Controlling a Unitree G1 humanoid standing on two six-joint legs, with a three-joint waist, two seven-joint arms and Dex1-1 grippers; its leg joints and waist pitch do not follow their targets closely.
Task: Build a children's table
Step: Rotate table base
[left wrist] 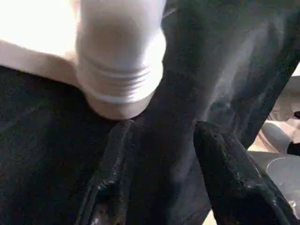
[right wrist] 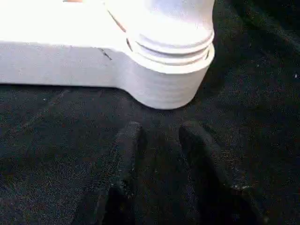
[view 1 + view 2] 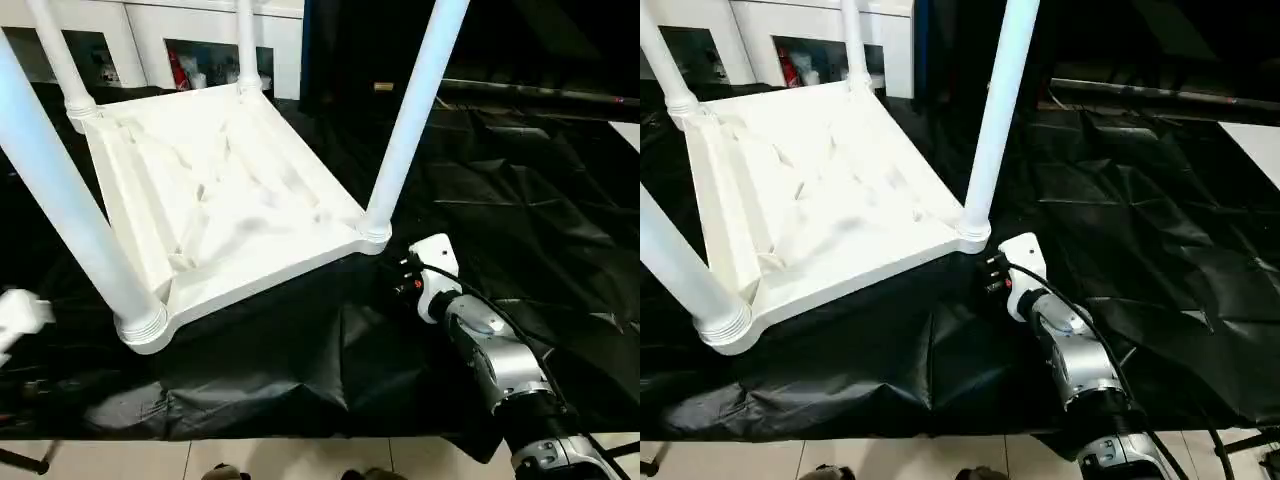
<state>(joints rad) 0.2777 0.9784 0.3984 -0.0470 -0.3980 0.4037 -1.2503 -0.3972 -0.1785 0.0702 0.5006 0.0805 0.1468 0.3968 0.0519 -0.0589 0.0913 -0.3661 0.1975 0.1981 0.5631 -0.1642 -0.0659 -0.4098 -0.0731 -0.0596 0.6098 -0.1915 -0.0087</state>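
Three of the four legs [image 3: 415, 110] run off the top edge

I'm looking at an indoor test room, lab-like rather than a home: black sheeting [image 3: 520, 200] is draped, creased, over the whole work surface. At eleven o'clock stands a white cabinet [image 3: 180, 35] with glass-fronted shelves of small items. Pale floor tiles [image 3: 300, 458] show at six o'clock.

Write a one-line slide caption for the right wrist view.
Open right gripper poised before the upturned table top's corner socket, leg seated.
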